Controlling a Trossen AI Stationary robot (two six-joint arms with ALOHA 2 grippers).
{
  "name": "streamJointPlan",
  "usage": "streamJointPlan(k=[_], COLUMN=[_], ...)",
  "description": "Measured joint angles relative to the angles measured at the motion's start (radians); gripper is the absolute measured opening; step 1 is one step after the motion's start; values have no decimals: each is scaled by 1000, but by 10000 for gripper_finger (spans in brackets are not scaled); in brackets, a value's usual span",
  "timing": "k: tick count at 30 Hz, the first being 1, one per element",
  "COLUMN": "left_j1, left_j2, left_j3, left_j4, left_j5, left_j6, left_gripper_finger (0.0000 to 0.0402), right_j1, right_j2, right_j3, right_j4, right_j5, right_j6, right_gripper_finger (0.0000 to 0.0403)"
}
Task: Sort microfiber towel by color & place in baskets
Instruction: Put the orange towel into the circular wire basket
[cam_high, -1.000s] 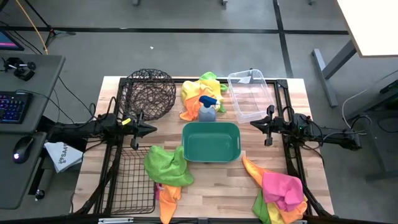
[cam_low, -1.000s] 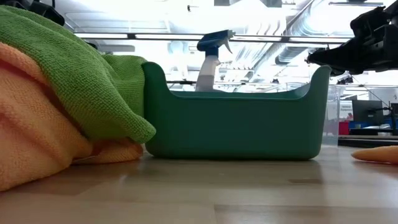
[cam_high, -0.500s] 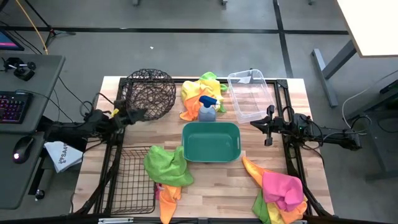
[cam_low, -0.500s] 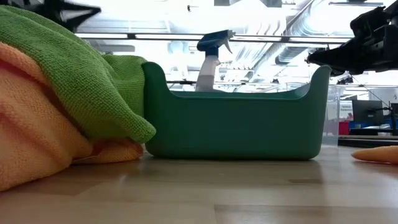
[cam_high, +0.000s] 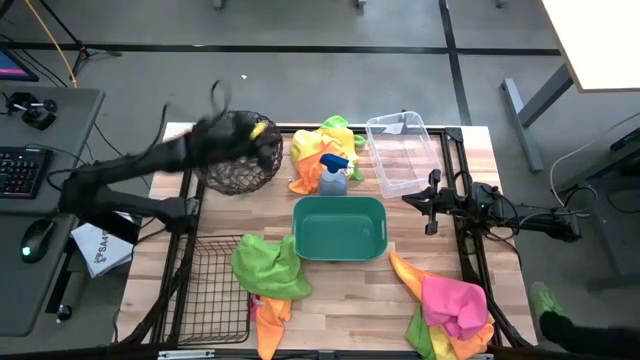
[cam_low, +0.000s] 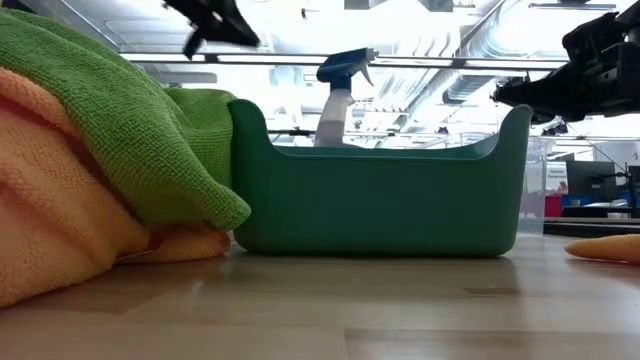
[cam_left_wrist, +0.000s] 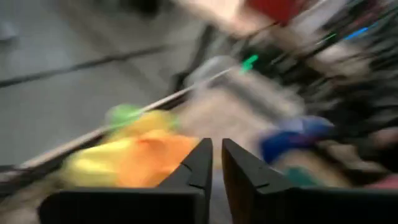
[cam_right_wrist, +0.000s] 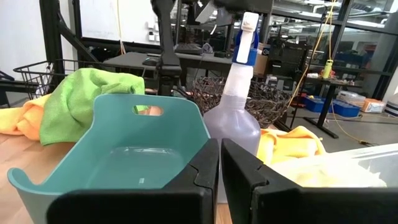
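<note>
My left gripper is shut and empty, raised over the round dark wire basket, its fingers pointing at the far pile of orange, yellow and green towels. It shows blurred high in the low view. My right gripper is shut and empty, hovering by the right end of the teal tub; its wrist view looks into the tub. A green towel lies over an orange one near the rectangular wire basket. A pink, orange and green pile lies near right.
A grey spray bottle with a blue top stands against the far towel pile, just beyond the tub. The clear bin sits at the far right. A keyboard and mouse lie on a side desk to the left, off the table.
My left arm has swung fast from the table's left side, beside the rectangular basket, up and toward the far edge and the right, and is now over the round basket, facing the far towel pile. My right arm and the towels have kept still.
</note>
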Motion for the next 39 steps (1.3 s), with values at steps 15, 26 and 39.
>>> streamJointPlan(k=[15,26,39], left_j1=[351,231,160], left_j2=[647,742,828], left_j3=[253,253,255], left_j4=[-25,2,138], left_j5=[686,452,246], left_j6=[-10,193,230], left_gripper_finger=[192,203,202], right_j1=[0,0,0], right_j2=[0,0,0], right_j3=[0,0,0], right_j4=[-2,-3,-3], right_j5=[-1,0,0], right_j6=[0,-1,0], right_gripper_finger=[14,14,14])
